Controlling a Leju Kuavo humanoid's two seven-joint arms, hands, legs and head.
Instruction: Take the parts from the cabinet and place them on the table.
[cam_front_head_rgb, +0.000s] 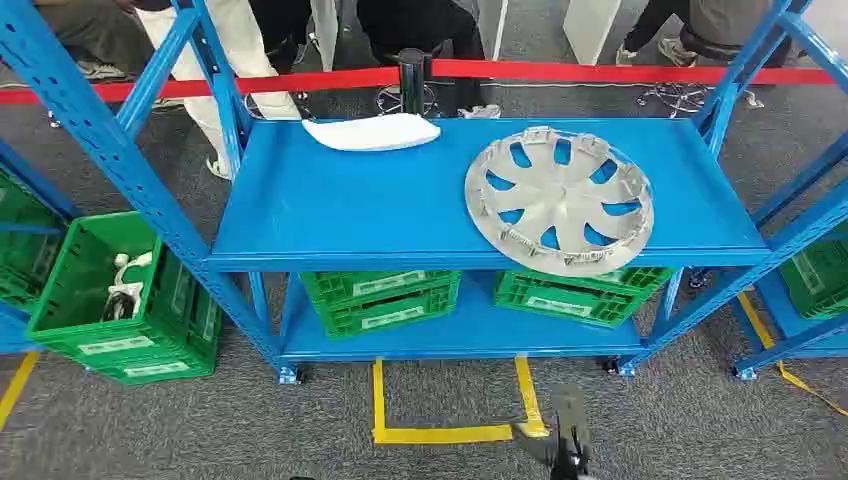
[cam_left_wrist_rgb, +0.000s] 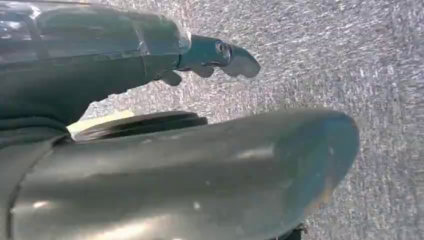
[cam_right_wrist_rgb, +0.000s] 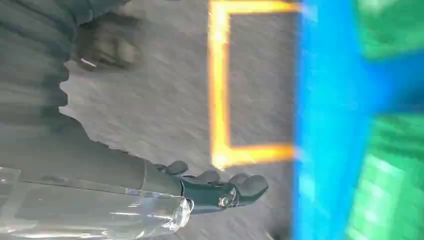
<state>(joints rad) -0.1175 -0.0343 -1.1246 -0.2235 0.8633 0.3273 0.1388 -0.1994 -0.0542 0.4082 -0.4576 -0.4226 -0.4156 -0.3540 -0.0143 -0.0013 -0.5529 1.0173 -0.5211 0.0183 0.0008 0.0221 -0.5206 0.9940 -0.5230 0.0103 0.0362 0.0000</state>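
A silver hubcap (cam_front_head_rgb: 560, 200) lies flat on the right half of the blue rack's upper shelf (cam_front_head_rgb: 340, 205). A white curved part (cam_front_head_rgb: 372, 131) rests at the shelf's back edge, left of centre. My right hand (cam_front_head_rgb: 568, 440) hangs low in front of the rack, blurred, well below the shelf. In the right wrist view that right hand (cam_right_wrist_rgb: 215, 187) holds nothing, its fingers stretched over grey floor beside the yellow tape (cam_right_wrist_rgb: 220, 85). My left hand (cam_left_wrist_rgb: 200, 52) hangs over the floor with nothing in it, fingers apart from the thumb (cam_left_wrist_rgb: 200, 170).
Two stacks of green crates (cam_front_head_rgb: 380, 300) (cam_front_head_rgb: 575, 292) sit on the rack's lower shelf. Another green crate (cam_front_head_rgb: 110, 300) at the left holds white parts (cam_front_head_rgb: 125, 285). A red barrier (cam_front_head_rgb: 600, 72) and people's legs stand behind the rack. Yellow tape (cam_front_head_rgb: 450, 432) marks the floor in front.
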